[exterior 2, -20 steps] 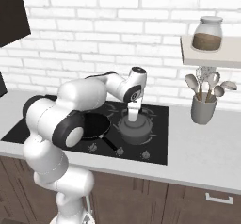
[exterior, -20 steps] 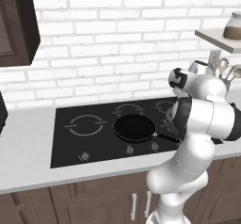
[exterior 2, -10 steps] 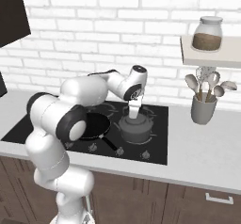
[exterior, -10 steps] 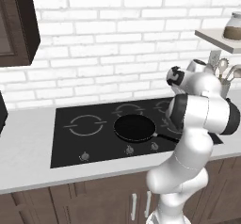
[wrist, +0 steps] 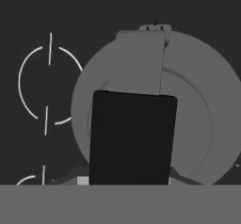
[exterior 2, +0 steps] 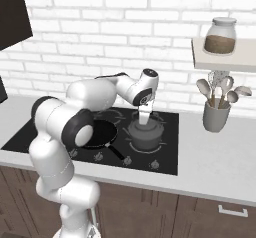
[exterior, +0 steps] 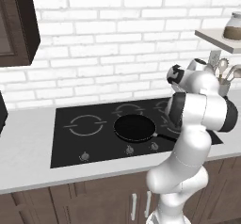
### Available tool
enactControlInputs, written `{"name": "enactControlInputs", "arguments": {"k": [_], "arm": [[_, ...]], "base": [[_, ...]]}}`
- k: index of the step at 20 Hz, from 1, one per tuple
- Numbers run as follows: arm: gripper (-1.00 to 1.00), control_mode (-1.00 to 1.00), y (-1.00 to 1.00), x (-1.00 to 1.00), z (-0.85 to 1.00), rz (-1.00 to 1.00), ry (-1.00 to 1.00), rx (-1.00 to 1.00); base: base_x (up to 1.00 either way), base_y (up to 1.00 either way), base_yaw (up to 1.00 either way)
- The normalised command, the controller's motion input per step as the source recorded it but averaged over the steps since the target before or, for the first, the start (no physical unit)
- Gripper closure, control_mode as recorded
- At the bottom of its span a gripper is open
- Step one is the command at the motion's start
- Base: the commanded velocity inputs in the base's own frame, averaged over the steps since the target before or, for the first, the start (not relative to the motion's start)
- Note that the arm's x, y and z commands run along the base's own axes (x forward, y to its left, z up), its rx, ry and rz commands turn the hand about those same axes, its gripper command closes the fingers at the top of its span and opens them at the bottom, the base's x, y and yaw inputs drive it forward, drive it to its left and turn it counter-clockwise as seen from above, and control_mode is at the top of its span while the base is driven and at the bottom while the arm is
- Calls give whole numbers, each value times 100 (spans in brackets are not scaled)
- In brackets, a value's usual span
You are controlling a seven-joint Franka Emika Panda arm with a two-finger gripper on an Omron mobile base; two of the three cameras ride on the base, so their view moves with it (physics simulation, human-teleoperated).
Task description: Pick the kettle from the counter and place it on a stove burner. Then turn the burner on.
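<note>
The squat grey kettle (exterior 2: 146, 137) hangs just above the front right burner of the black stove (exterior 2: 167, 147), just right of the frying pan. My gripper (exterior 2: 144, 122) comes straight down onto its top from above. In the hand view I look down on the kettle's round body (wrist: 202, 119), and its grey handle runs up from my dark gripper finger at the bottom middle. The jaws appear closed on that handle. The pale counter (exterior 2: 215, 167) runs around the stove. In the left base view my own arm hides the kettle.
A black frying pan (exterior 2: 100, 134) (exterior: 134, 126) sits on the burner left of the kettle, handle pointing forward. Stove knobs (exterior 2: 127, 160) line the front edge. A grey utensil cup (exterior 2: 216, 118) stands on the counter to the right, under a shelf with a jar (exterior 2: 220, 36).
The gripper has risen slightly with the kettle, which is now a little off the burner. The pan and the base have not moved.
</note>
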Motion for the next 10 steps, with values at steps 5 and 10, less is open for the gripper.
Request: {"name": "enactControlInputs", "arguments": {"k": [5,10], "arm": [[100,-100,0,28,0,0,-7,0],[-100,-100,0,2,-9,0,-1,0]], "base": [[0,0,0],[0,0,0]]}}
